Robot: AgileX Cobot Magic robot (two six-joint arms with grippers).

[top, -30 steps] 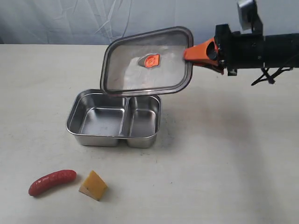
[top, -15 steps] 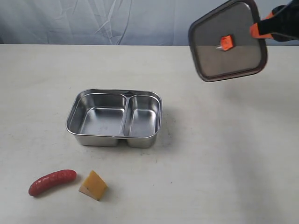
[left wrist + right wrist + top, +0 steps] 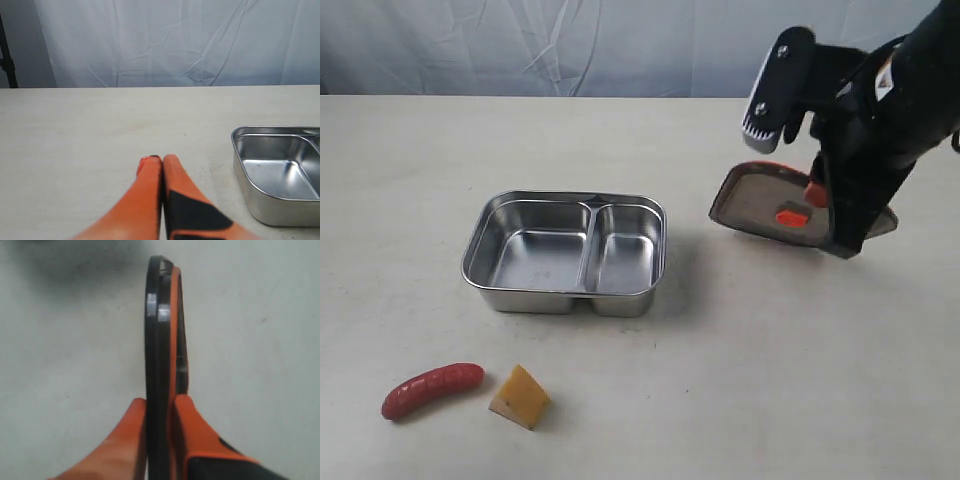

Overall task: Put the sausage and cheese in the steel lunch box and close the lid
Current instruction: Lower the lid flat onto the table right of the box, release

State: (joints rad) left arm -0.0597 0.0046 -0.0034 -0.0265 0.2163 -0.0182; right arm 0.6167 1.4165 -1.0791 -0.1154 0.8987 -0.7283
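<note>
Turned and moved sideways, the lid now hangs low over the table to the right of the steel lunch box, its dark, orange-sealed edge pinched by the right gripper. Setting it aside seems the step in hand; next, release it flat. The left gripper is pressed together, empty. The glossy red sausage and yellow cheese wait off the box's near-left corner.

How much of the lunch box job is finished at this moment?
Done: the lid is off the steel lunch box, which is empty. In hand: the right end effector grips the lid beside it. Left: the sausage and the cheese, both outside, then closing.
</note>
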